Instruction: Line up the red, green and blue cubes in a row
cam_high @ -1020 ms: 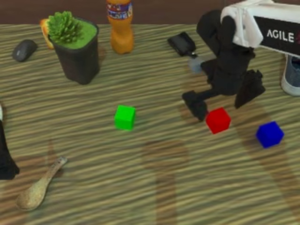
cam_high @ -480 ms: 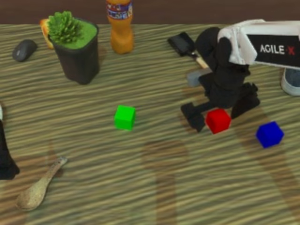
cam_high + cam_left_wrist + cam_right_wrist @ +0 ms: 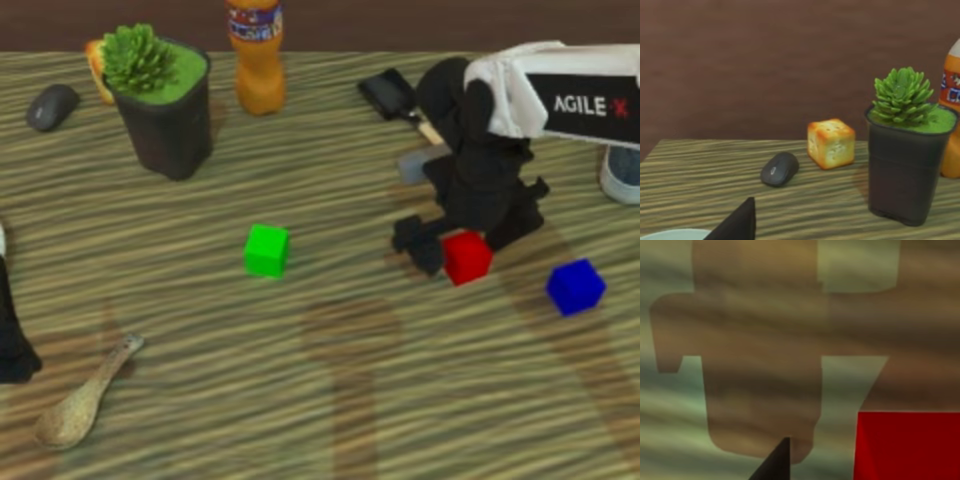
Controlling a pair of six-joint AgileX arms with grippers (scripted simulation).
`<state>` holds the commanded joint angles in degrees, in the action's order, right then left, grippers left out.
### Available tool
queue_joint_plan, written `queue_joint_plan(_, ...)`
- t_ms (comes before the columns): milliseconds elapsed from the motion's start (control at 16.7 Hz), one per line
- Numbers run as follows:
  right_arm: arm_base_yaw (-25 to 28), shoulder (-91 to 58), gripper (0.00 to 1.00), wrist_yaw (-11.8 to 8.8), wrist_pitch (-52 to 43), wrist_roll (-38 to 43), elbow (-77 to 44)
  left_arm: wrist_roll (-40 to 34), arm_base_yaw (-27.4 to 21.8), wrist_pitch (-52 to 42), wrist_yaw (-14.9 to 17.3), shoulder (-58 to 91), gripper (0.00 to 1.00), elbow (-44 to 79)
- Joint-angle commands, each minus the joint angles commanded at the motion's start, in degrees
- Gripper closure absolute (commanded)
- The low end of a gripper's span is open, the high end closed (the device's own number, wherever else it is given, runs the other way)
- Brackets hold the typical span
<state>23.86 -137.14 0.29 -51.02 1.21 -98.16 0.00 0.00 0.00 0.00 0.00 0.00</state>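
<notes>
My right gripper (image 3: pixel 470 238) is down at the table on the right half, fingers spread either side of the red cube (image 3: pixel 467 257). One finger (image 3: pixel 418 240) sits just beside the cube's left face, the other is on its far right side; the top view doesn't show whether either one touches it. Right wrist view: red cube (image 3: pixel 907 446) fills the corner, a dark fingertip (image 3: pixel 775 462) beside it with a strip of table between them, so not pinching on that side.

Red cube rests flat on the table (image 3: pixel 330 380). Blue cube (image 3: pixel 575 286) is near it on the right, slightly closer to the front edge, apart from the gripper. Green cube (image 3: pixel 267 250) is well apart to the left, near table centre, roughly level with the red one.

My left gripper (image 3: pixel 12 340) is parked at the left edge; I can't tell its finger state. Its wrist view shows only a dark tip (image 3: pixel 737 224).

Other stuff: plant pot (image 3: pixel 165 100) back left, mouse (image 3: pixel 50 106) beside it, toast-coloured block (image 3: pixel 831 143), orange bottle (image 3: pixel 256 55) at the back, wooden spoon (image 3: pixel 82 400) front left, hammer (image 3: pixel 405 105) behind my right arm, shoe (image 3: pixel 622 170) at the right edge.
</notes>
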Motion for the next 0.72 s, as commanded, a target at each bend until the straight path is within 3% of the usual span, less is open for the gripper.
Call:
queue_joint_plan(300, 0.0, 0.0, 0.98, 0.0, 0.0, 0.0, 0.0, 0.0, 0.0, 0.0, 0.0, 0.0, 0.0, 0.0)
queue_joint_plan(720, 0.0, 0.0, 1.0, 0.0, 0.0, 0.0, 0.0, 0.0, 0.0, 0.0, 0.0, 0.0, 0.0, 0.0)
